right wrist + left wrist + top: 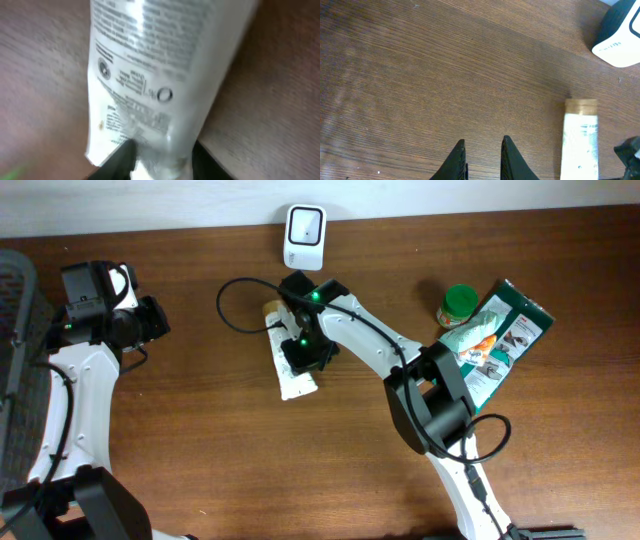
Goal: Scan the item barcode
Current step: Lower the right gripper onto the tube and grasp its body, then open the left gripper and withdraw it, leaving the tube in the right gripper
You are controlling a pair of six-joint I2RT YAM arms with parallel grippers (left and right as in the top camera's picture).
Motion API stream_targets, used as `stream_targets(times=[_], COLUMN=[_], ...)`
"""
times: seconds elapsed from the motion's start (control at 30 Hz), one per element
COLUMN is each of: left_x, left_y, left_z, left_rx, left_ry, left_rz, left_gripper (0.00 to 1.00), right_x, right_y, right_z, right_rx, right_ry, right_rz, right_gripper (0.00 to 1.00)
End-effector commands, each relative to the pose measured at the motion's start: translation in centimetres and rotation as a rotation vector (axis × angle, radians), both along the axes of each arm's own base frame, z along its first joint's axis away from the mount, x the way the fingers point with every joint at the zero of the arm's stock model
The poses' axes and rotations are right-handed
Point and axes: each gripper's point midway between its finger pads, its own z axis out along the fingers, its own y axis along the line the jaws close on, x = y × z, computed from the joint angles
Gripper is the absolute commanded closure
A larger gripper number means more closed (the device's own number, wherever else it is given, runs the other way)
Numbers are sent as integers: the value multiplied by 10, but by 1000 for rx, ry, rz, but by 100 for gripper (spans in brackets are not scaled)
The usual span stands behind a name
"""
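At the far left the left gripper (pixel 482 144) hangs over bare wood of the desk (pixel 200 450), its jaws drawn to a narrow gap with nothing between them. Right of it, near the middle, a white tube (pixel 293 382) lies flat on the desk, its tan cap (pixel 270 308) toward the far edge and its flat crimped end toward the near one. The right gripper (pixel 305 352) sits directly over the tube's middle. From the right wrist the dark fingers (pixel 120 161) flank the tube on both sides, but I cannot tell whether they pinch it or only straddle it (the printed text there is too blurred to pick out a barcode). Just beyond the cap stands the white barcode scanner (pixel 305 235) at the desk's far edge. Well to the right are a green-lidded jar (pixel 458 304), a pale pouch (pixel 468 337) and a dark green box (pixel 520 330) close together.
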Motion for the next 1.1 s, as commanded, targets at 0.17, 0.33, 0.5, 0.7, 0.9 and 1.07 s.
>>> stream_targets(times=[0.17,0.33,0.5,0.7,0.9,1.07], left_x=[0,-1,1,7,11,3], left_y=[2,-8,-32,-74,-112,-115], left_z=[3,-8,-35,-68,-105,-132], left_rx=[1,-4,-12,-51,-98,-119], left_ry=[-6,21,75,117,146,221], left_rz=[10,-13,-68,-263,-428,-428], left_gripper=[97,100,100,100,100,100], right_x=[-6,-5,-34,-84,-73,-48], right_y=[12,3,7,12,9,14], right_z=[-36,-33,-23,-9,-4,3], right_rx=[45,81,194,311,358,424], right_ry=[60,110,161,208,210,225], right_rz=[-27,-53,207,566,504,310], right_gripper=[72,96,96,96,95,96])
